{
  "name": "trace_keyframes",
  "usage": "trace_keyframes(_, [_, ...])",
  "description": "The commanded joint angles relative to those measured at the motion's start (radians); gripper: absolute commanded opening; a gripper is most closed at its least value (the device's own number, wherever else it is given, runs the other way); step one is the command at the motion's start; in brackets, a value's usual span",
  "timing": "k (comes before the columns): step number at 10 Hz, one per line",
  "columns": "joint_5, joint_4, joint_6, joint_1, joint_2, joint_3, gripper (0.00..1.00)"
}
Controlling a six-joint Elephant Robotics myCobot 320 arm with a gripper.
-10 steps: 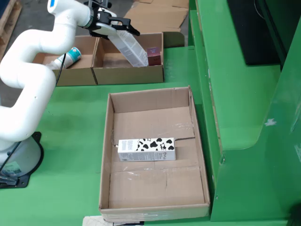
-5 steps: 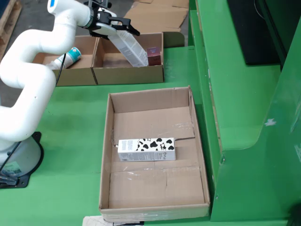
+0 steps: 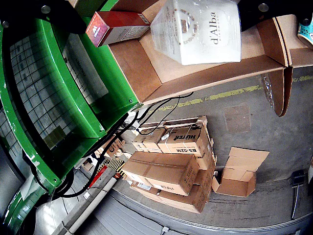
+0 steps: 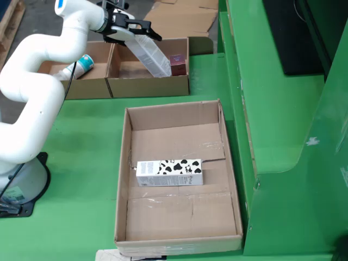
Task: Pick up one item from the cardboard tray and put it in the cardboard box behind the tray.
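Note:
In the fixed view from above, the cardboard tray (image 4: pixel 124 179) lies in the middle of the green table and holds one cow-patterned carton (image 4: pixel 169 173). Behind it stands the open cardboard box (image 4: pixel 149 86) with a dark red box (image 4: pixel 176 60) inside. My gripper (image 4: pixel 145 31) hovers over that box, open above a pale d'Alba packet (image 4: pixel 153 57) that sits tilted, its lower end reaching into the box. In the view that rides on the gripper, the packet (image 3: pixel 198 32) fills the top centre. The red box (image 3: pixel 117 27) lies to its left and the box's cardboard wall (image 3: pixel 205 73) runs below.
A second cardboard box (image 4: pixel 54 87) to the left of the first holds a bottle (image 4: pixel 81 65). A raised green structure (image 4: pixel 272 81) borders the tray on the right. The gripper view shows green framing (image 3: pixel 54 98) and stacked cartons on the floor (image 3: pixel 171 161).

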State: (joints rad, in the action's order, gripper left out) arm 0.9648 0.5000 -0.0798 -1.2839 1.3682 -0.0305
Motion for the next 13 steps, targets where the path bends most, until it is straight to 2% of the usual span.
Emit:
trace_keyframes(1, [-0.011,0.012,-0.024,0.019,-0.059,0.031,1.00])
trace_keyframes(2, [-0.010,0.012,-0.015,0.021,-0.084,0.031,1.00])
trace_keyframes(4, [-0.012,0.012,-0.046,-0.074,-0.294,0.031,1.00])
trace_keyframes(5, [-0.012,0.012,-0.037,-0.092,-0.351,0.031,1.00])
trace_keyframes(9, [-0.012,0.011,-0.037,-0.077,-0.377,0.031,1.00])
trace_keyframes(10, [-0.012,0.011,-0.021,0.021,-0.410,0.031,1.00])
trace_keyframes(11, [-0.012,0.011,-0.019,0.021,-0.410,0.031,1.00])
trace_keyframes(12, [0.093,-0.122,0.022,0.180,-0.469,0.031,1.00])
trace_keyframes(13, [0.093,-0.122,0.022,0.180,-0.469,0.031,1.00])
